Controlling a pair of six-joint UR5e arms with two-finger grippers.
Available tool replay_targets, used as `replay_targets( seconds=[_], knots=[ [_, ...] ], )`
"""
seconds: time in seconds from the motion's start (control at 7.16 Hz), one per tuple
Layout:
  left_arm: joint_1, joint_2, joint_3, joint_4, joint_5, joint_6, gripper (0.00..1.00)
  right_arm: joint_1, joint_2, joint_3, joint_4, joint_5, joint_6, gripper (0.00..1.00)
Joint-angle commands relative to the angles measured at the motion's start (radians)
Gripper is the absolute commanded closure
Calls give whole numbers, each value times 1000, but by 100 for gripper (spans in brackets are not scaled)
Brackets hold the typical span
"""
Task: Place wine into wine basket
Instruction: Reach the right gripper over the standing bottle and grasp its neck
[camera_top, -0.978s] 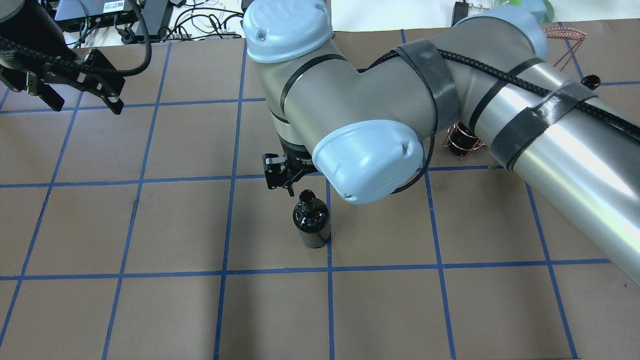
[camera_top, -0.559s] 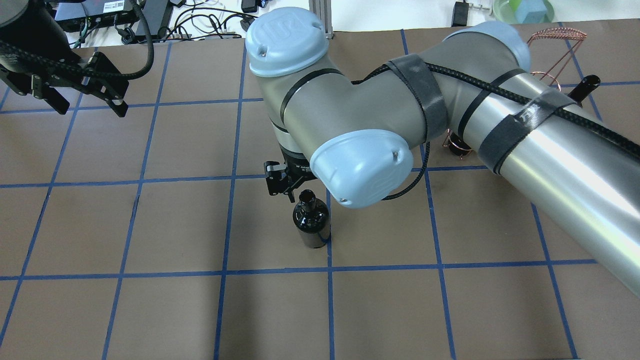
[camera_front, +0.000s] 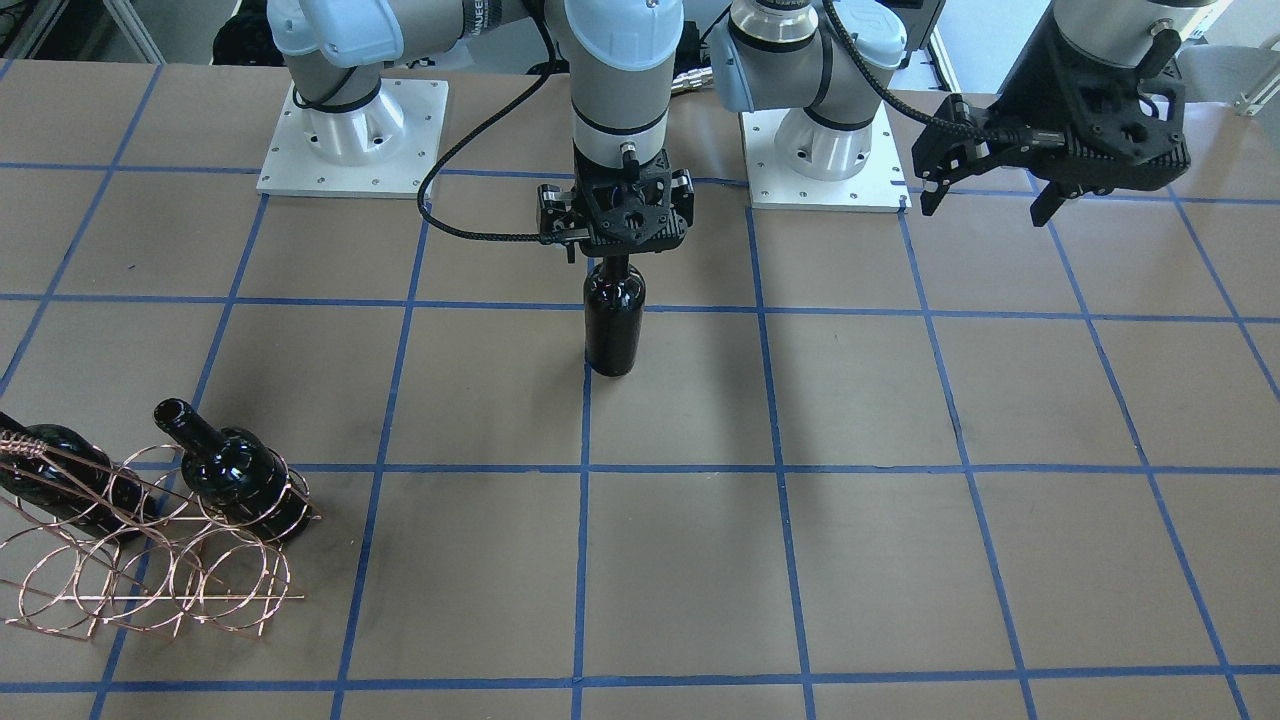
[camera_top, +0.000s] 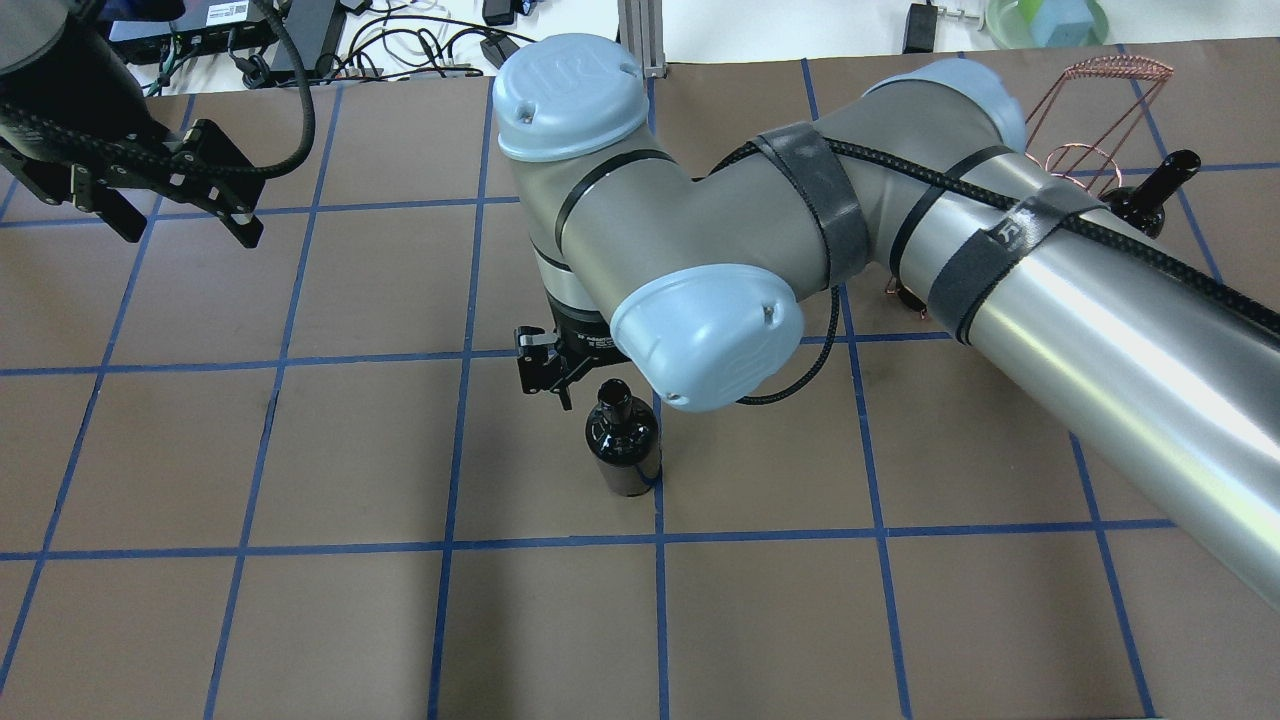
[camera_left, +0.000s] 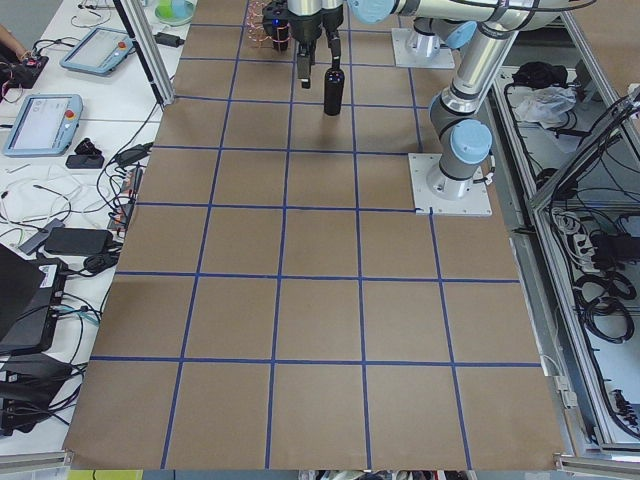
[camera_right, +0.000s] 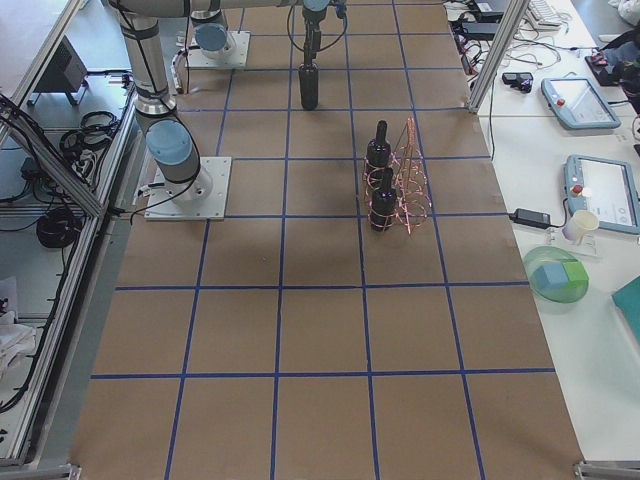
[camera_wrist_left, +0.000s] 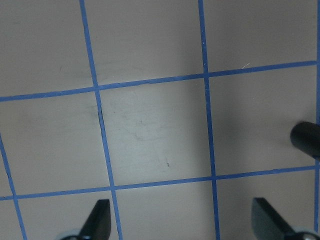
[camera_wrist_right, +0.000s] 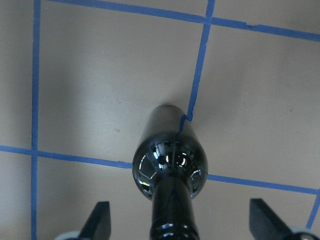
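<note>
Right wrist-mounted view gives you the clearest read: the right tool (camera_wrist_right: 182, 222) is spread wide, with one finger on each side of the neck of the wine (camera_wrist_right: 168, 162) and neither touching the glass. The wine stands upright near the middle of the worktop (camera_front: 900, 560), its base on a blue tape line (camera_front: 583, 560). It is well apart from the wine basket (camera_front: 150, 575), which sits toward the robot's right with two other bottles (camera_front: 235, 470) in its rings. Expect the wine to be rigid, smooth and slippery, fairly heavy for a neck grip (I judge this from the glossy dark glass and cannot tell whether it is full), and breakable if it drops or knocks the wire. Take it squarely on the neck just below the rim, so that it hangs plumb. The left tool (camera_wrist_left: 182, 220) is also spread and holds nothing, off to the robot's left above bare worktop.
</note>
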Motion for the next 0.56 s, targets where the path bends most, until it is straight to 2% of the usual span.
replay_targets(
  seconds=[0.0, 0.14, 0.42],
  knots=[
    [0, 0, -3, 2, -4, 0, 0, 0, 7, 2, 2, 16, 8, 13],
    [0, 0, -3, 5, -5, -1, 0, 0, 20, 2, 2, 51, 10, 15],
    [0, 0, -3, 5, -4, -1, 0, 0, 31, 3, 2, 50, 11, 17]
  ],
)
